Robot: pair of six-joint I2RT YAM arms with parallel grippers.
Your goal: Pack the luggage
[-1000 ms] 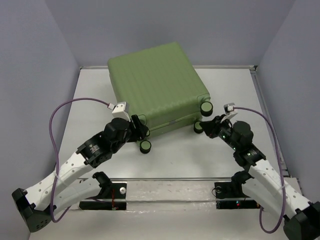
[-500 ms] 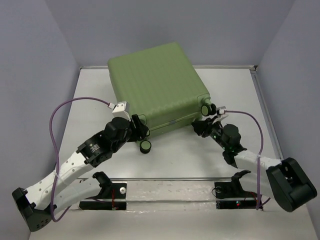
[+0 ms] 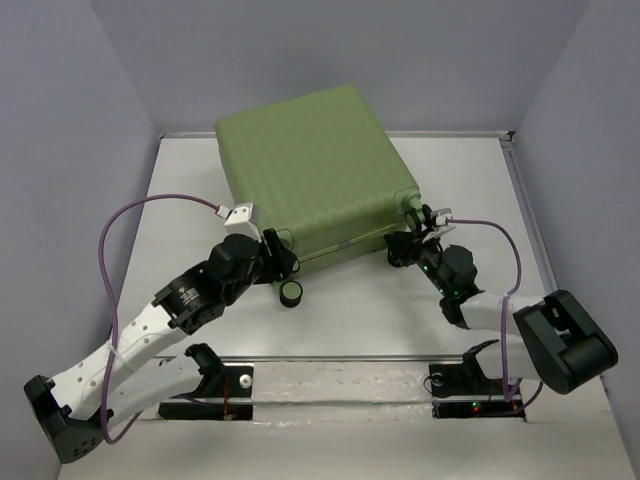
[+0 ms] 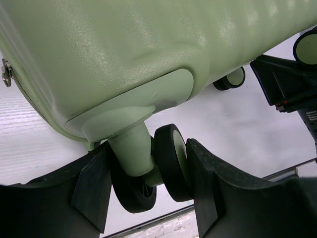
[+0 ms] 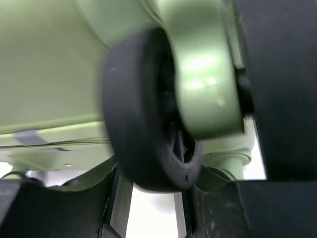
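Top external: on the luggage (image 3: 310,170), left end effector (image 3: 282,262) pinches left caster (image 4: 171,161), right end effector (image 3: 408,234) straddles right caster (image 5: 138,109).

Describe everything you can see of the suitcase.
The luggage is a large light-green hard shell with ribbed faces, closed and lying flat on the table. A zipper runs along its seam. Black wheels with green hubs line its near edge: the left pincer clamps one twin caster, the right pincer straddles another.
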